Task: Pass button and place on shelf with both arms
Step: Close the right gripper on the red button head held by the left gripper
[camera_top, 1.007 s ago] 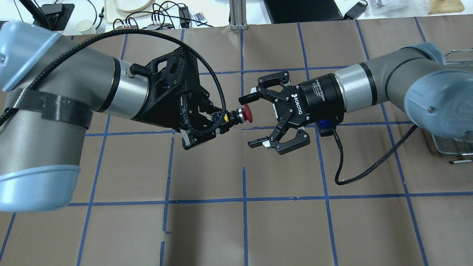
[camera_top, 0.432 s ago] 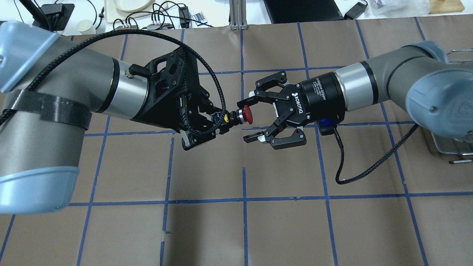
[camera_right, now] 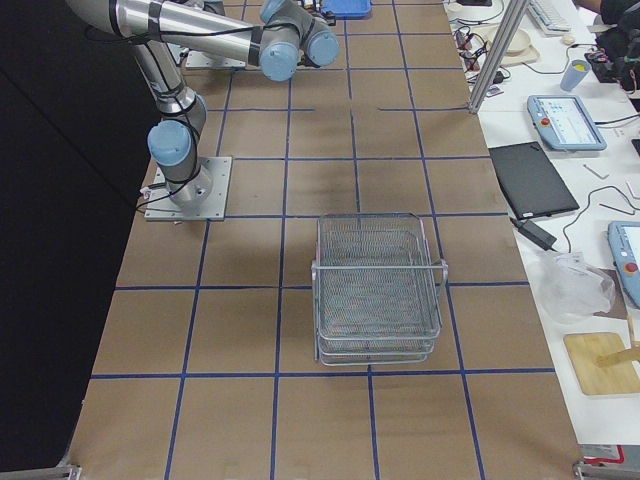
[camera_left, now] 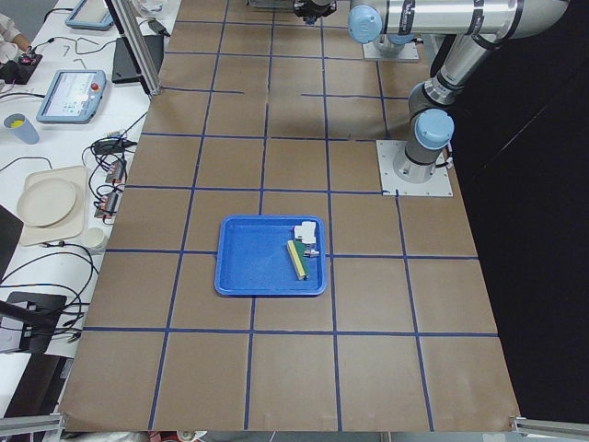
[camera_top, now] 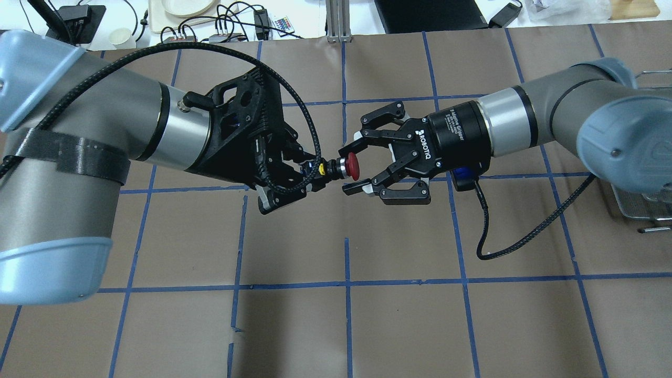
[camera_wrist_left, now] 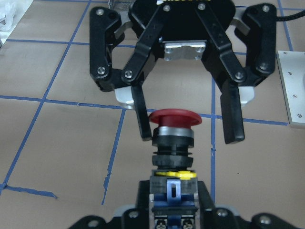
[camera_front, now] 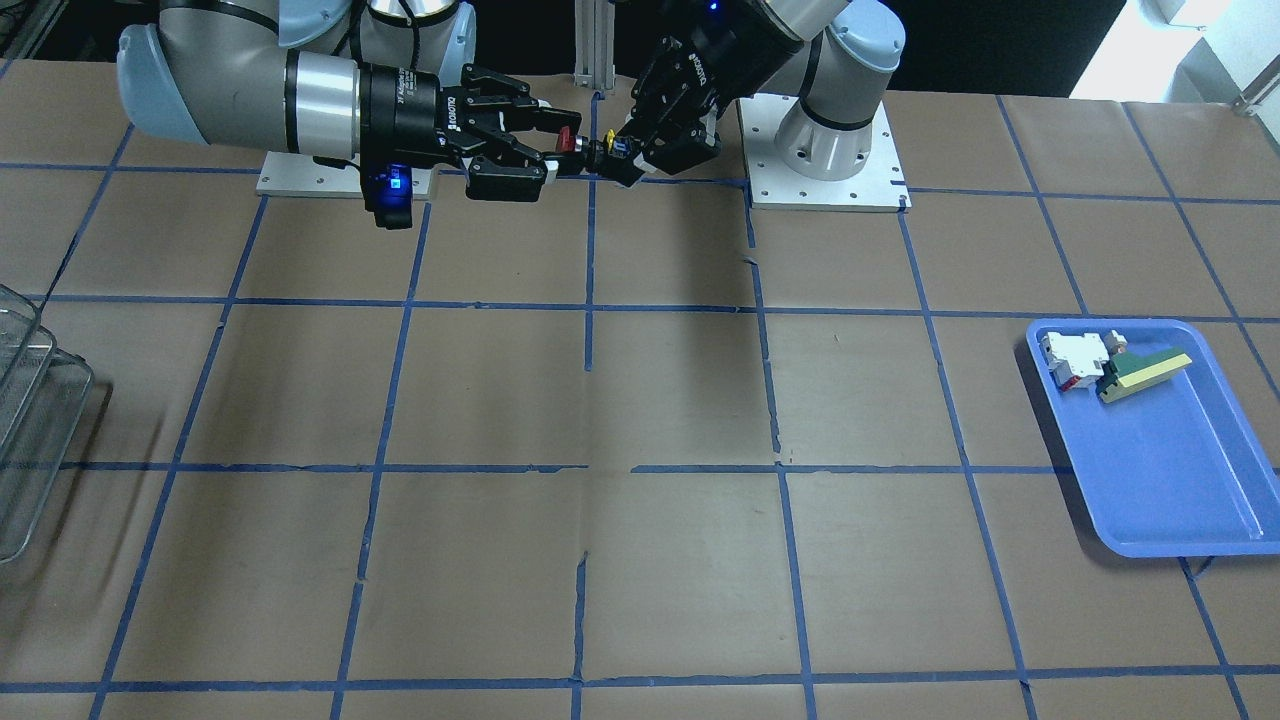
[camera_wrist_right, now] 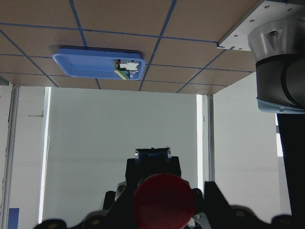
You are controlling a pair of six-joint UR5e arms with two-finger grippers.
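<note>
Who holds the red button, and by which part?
The left gripper holds the button by its back end; the right gripper has open jaws around its cap.

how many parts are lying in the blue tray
3. A white-and-red blocky part and a green-and-yellow wedge lie side by side at the blue tray's end nearest the robot. A small grey part lies beside them.

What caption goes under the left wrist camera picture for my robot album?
Handover time: the left gripper holds the button by its base while the right gripper, open, straddles its red cap.
</note>
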